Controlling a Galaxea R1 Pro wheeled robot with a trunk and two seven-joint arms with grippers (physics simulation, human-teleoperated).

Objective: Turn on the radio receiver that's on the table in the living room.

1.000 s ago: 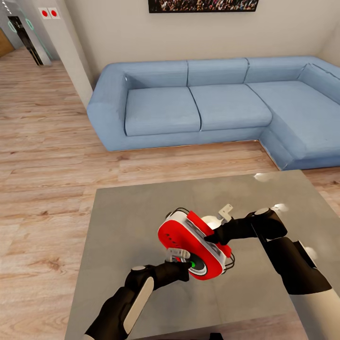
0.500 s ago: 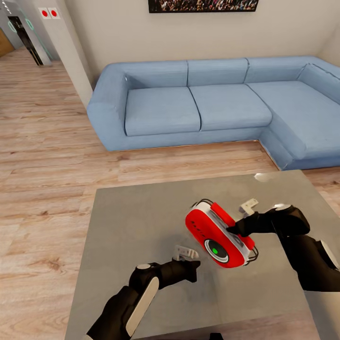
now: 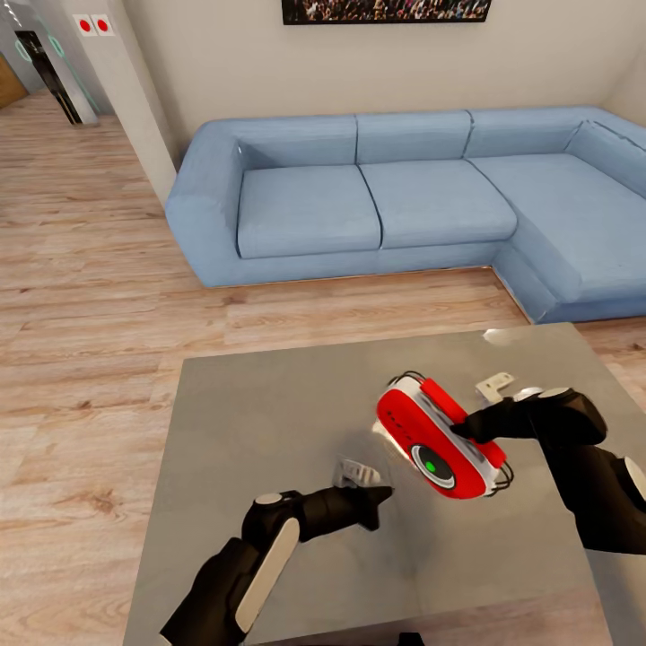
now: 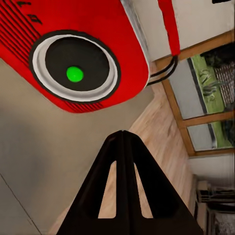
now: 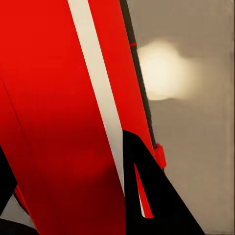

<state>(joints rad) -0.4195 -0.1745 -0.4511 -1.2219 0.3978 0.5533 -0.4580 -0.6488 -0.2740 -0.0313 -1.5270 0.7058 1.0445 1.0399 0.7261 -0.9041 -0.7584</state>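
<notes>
The red radio receiver (image 3: 437, 439) hangs tilted above the glossy grey table (image 3: 251, 431), its white edge band up and its grey dial with the green centre (image 4: 74, 74) facing my left arm. My right gripper (image 3: 464, 432) is shut on the radio's body from the right; in the right wrist view a black finger (image 5: 147, 196) presses against the red shell (image 5: 54, 122). My left gripper (image 3: 384, 495) is shut with nothing in it, its fingertips (image 4: 122, 137) pointing at the dial from a short gap below it. The thin black wire handle (image 4: 164, 73) loops off the radio's end.
A blue L-shaped sofa (image 3: 404, 197) runs along the far wall and down the right side, under a framed crowd photo (image 3: 386, 9). Light wood floor (image 3: 90, 314) surrounds the table. A white pillar (image 3: 135, 99) stands at the back left.
My right gripper has carried the radio to the right and a little farther off. My left gripper, which was touching the dial, has come away from it and now sits apart.
</notes>
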